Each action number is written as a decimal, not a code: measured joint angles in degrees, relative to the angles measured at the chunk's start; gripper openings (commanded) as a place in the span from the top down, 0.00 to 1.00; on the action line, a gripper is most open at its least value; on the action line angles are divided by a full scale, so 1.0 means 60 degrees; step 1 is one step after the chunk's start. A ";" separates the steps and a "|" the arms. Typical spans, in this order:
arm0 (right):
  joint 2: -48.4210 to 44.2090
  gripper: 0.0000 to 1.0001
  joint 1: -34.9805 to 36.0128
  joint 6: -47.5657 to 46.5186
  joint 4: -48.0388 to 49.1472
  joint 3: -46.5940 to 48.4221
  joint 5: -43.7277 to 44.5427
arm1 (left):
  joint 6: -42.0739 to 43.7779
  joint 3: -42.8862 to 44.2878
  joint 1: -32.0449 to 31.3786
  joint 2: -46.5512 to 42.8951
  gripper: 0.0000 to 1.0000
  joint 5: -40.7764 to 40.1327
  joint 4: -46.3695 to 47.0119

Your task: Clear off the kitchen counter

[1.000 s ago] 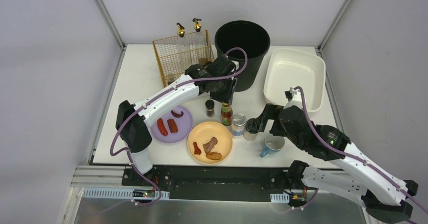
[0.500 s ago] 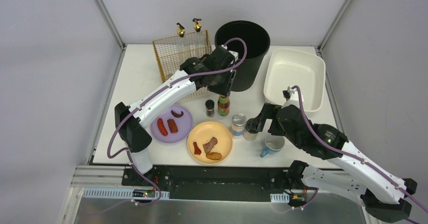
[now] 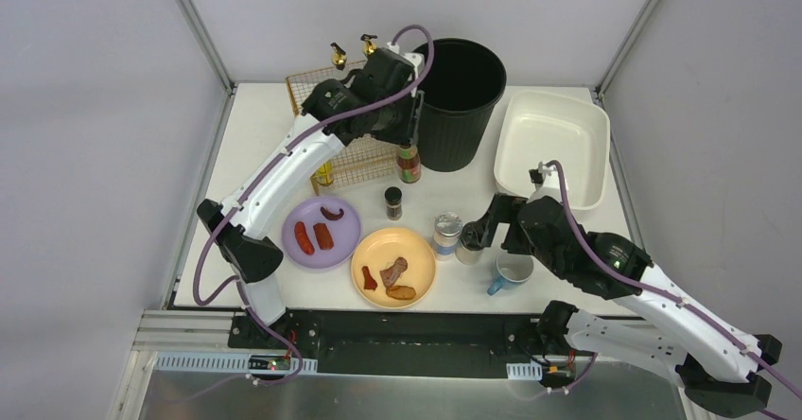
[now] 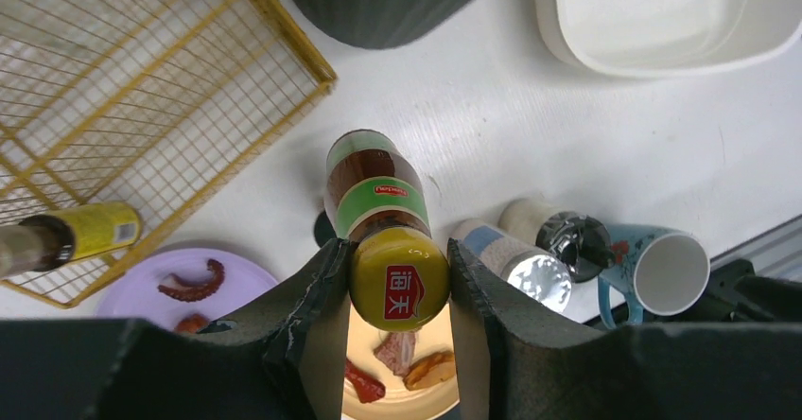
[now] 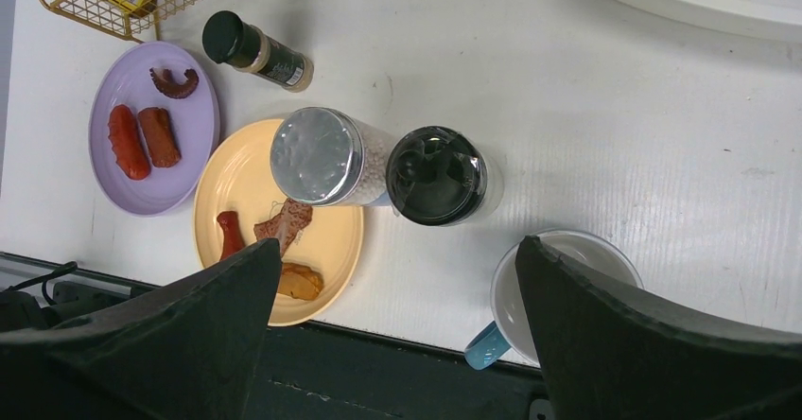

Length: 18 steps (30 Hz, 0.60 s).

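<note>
The kitchen counter is the white tabletop carrying everything. My left gripper is shut on the yellow-green cap of a brown sauce bottle with a green label. The bottle hangs upright above the counter, between the wire basket and the black bin. My right gripper stands wide open and empty above the front right of the counter. Below it are a black-lidded jar and a blue mug.
A black-capped spice jar and a silver-lidded shaker stand mid-counter. A purple plate and a yellow plate hold food pieces. A white tub sits at the back right. A yellow-labelled bottle stands in the basket.
My left arm has lifted the sauce bottle off the counter and carried it back towards the basket and bin. The right arm has hardly moved.
</note>
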 measured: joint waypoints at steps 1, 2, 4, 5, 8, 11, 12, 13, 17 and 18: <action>0.0004 0.01 0.0000 0.0000 0.0025 0.0000 -0.0004 | 0.0011 0.0200 0.0153 0.0000 1.00 -0.0018 -0.0113; 0.0004 0.01 0.0000 -0.0004 0.0040 0.0000 -0.0007 | 0.0015 0.0390 0.0324 0.0000 1.00 -0.0029 -0.0189; 0.0029 0.01 0.0000 -0.0004 0.0044 0.0000 -0.0015 | 0.0025 0.0718 0.0663 0.0000 1.00 -0.0036 -0.0259; 0.0044 0.01 0.0000 -0.0004 0.0051 0.0000 -0.0018 | 0.0029 0.0834 0.0787 0.0000 1.00 -0.0040 -0.0288; 0.0109 0.01 0.0000 -0.0004 0.0160 0.0000 -0.0069 | 0.0124 0.1191 0.1188 0.0000 1.00 -0.0211 -0.0364; 0.0197 0.01 0.0000 -0.0004 0.0299 0.0000 -0.0091 | 0.0273 0.1545 0.1428 0.0000 1.00 -0.0492 -0.0474; 0.0226 0.01 0.0000 -0.0004 0.0324 -0.0004 -0.0102 | 0.0317 0.1687 0.1534 0.0000 1.00 -0.0554 -0.0517; 0.0255 0.01 0.0000 -0.0007 0.0379 -0.0022 -0.0124 | 0.0350 0.1785 0.1606 0.0000 1.00 -0.0586 -0.0543; 0.0313 0.01 0.0000 -0.0007 0.0477 -0.0073 -0.0215 | 0.0492 0.2157 0.2014 0.0000 1.00 -0.0834 -0.0565; 0.0328 0.01 0.0000 -0.0007 0.0495 -0.0073 -0.0229 | 0.0503 0.2222 0.2127 0.0000 1.00 -0.0892 -0.0561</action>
